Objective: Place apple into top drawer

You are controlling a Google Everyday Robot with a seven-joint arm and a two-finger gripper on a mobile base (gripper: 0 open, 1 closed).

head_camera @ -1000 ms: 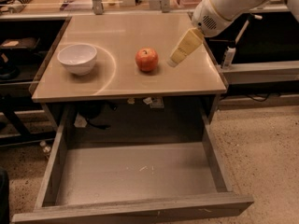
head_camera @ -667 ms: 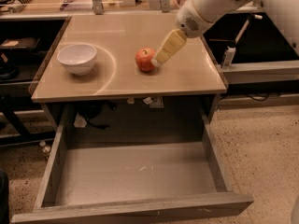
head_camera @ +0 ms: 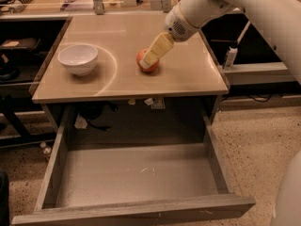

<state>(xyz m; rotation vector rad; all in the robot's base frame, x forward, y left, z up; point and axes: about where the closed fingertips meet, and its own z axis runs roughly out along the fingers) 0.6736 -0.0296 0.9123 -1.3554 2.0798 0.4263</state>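
Apple (head_camera: 140, 58) on the counter (head_camera: 188, 74), claw (head_camera: 149, 64) at it
Small, round and red-orange, it sits mid-counter, nearer the front edge, partly hidden by the pale claw; whether the claw pinches it, I cannot tell. The top drawer (head_camera: 141, 173) stands open below.

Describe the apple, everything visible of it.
The apple is small, round and red-orange. It sits on the tan tabletop, right of the white bowl and apart from it, not in the open top drawer below. The gripper reaches in from the upper right and covers its middle, hiding the stem end; whether it grips the apple cannot be told.
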